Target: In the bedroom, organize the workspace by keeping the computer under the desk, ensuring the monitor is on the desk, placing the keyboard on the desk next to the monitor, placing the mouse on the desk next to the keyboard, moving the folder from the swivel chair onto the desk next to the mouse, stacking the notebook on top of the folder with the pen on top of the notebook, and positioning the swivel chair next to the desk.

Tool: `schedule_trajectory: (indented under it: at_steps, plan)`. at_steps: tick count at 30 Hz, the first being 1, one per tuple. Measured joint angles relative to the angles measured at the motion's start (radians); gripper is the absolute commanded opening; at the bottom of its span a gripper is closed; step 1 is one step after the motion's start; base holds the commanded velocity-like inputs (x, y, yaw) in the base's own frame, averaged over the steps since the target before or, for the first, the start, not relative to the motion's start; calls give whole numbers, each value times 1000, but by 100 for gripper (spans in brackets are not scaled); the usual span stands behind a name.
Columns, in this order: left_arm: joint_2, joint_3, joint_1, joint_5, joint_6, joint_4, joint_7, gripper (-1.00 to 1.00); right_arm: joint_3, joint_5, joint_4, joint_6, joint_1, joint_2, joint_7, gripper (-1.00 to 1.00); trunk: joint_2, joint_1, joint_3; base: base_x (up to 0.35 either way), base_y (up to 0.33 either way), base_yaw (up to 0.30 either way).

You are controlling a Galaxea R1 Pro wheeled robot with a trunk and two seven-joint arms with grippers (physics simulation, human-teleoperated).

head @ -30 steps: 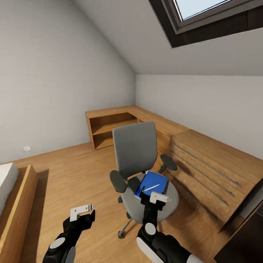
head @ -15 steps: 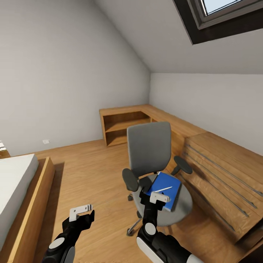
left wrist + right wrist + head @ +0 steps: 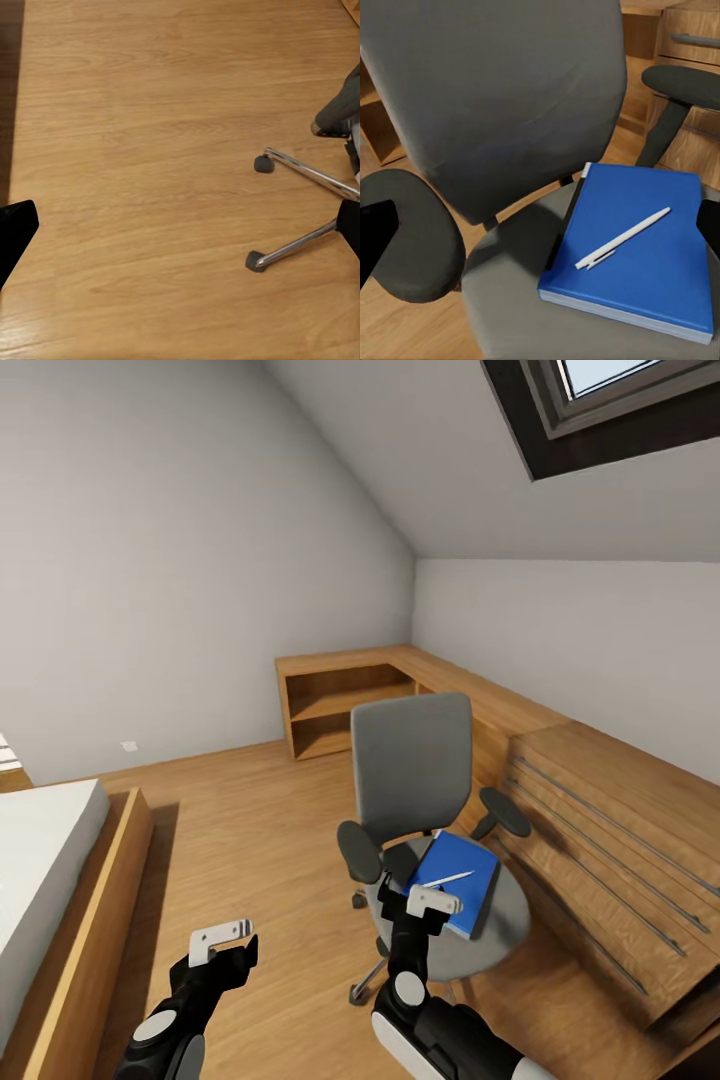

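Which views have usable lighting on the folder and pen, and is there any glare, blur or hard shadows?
Right wrist view: sharp and evenly lit, the white pen casts a thin shadow on the blue folder, no glare. Head view: soft light, the folder is small but clear on the swivel chair. Left wrist view: plain wood floor, no blur.

Bare wood floor (image 3: 250,830) lies open beside the swivel chair (image 3: 415,780), whose backrest and two black armrests (image 3: 358,852) hem the seat, its front edge unblocked.
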Motion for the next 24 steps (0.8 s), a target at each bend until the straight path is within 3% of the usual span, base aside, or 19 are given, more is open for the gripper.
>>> schedule_trajectory:
  at_steps: [1, 4, 15, 19, 21, 24]
  plan:
    - [2, 28, 0, -1, 2, 0, 1, 100, 22, 0, -1, 0, 0, -1, -2, 100, 0, 0, 0, 122, 44, 0]
    - [2, 55, 0, 1, 3, 0, -1, 100, 27, 1, 0, 0, 0, -4, 2, 100, 0, 0, 0, 226, 107, 0]
    - [2, 63, 0, 1, 5, 0, -1, 100, 14, -1, 20, 8, 0, -12, 15, 100, 0, 0, 0, 86, 32, 0]
    - [2, 63, 0, 1, 6, 0, -1, 100, -35, -2, 25, 33, -4, -39, 25, 100, 0, 0, 0, 7, 3, 0]
    - [3, 64, 0, 1, 5, 0, -1, 100, -103, -3, 37, 93, -11, -50, 65, 100, 0, 0, 0, 2, 1, 0]
    - [3, 64, 0, 1, 5, 0, -1, 100, -169, -2, 63, 159, -23, -52, 116, 100, 0, 0, 0, 1, 0, 0]
